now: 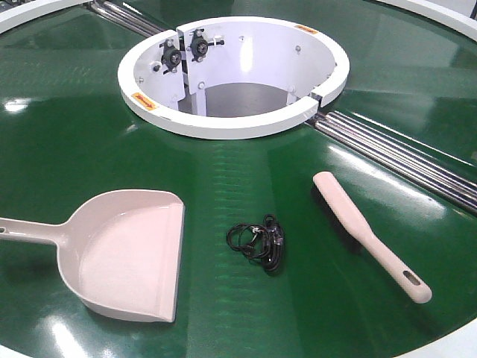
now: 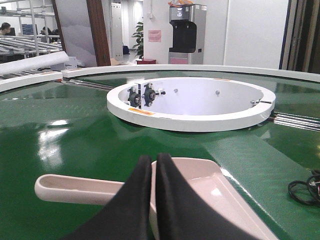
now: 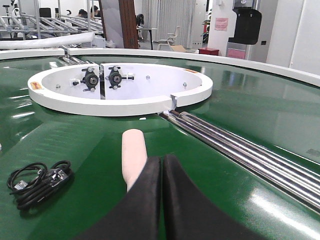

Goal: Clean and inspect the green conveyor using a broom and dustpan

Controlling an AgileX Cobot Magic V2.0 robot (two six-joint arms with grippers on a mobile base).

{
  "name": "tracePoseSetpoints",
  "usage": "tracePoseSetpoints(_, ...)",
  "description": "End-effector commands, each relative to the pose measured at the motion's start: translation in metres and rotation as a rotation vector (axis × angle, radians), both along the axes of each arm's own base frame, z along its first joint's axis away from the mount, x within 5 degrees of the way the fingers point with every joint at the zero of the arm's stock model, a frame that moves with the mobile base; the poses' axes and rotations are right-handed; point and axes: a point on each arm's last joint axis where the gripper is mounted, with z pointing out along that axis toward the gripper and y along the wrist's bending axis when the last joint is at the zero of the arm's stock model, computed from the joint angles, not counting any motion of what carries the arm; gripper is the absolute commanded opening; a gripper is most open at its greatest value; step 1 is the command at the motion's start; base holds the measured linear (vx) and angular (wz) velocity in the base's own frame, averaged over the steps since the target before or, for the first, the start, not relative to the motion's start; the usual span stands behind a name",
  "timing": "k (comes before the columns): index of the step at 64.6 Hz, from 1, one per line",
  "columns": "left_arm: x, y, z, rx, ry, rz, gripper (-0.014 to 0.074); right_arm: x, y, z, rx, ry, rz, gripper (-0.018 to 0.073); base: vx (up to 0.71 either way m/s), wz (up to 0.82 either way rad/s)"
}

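The green conveyor (image 1: 67,149) fills the front view. The pale dustpan (image 1: 127,250) lies flat on it at the left, handle pointing left. The pale broom (image 1: 365,231) lies on the belt at the right, its slotted handle toward the near edge. Neither gripper shows in the front view. In the left wrist view my left gripper (image 2: 154,162) is shut on nothing, above the near side of the dustpan (image 2: 215,187). In the right wrist view my right gripper (image 3: 162,162) is shut and empty, with the broom (image 3: 134,150) just beyond and left of its tips.
A tangled black cable (image 1: 257,242) lies on the belt between dustpan and broom. The white central ring (image 1: 231,74) stands behind, and steel rollers (image 1: 402,153) cross the belt at the right. The conveyor's white rim (image 1: 447,347) runs along the near edge.
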Motion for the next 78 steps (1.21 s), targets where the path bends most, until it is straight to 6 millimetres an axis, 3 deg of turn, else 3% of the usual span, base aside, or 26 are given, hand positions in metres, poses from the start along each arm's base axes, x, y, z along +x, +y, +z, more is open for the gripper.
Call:
tracePoseSetpoints(1, -0.001, 0.0, 0.005, -0.018, -0.08, 0.0, -0.0006, -0.001, 0.0, 0.006, 0.006, -0.077, 0.001, -0.0008, 0.0, 0.0)
tracePoseSetpoints(66, -0.001, 0.0, 0.005, -0.017, -0.08, 0.0, -0.0006, -0.001, 0.0, 0.006, 0.006, -0.077, 0.001, -0.0008, 0.0, 0.0)
tracePoseSetpoints(78, -0.005, 0.001, 0.025, -0.044, -0.254, 0.0, -0.0006, -0.001, 0.0, 0.006, 0.006, -0.077, 0.001, -0.0008, 0.0, 0.0)
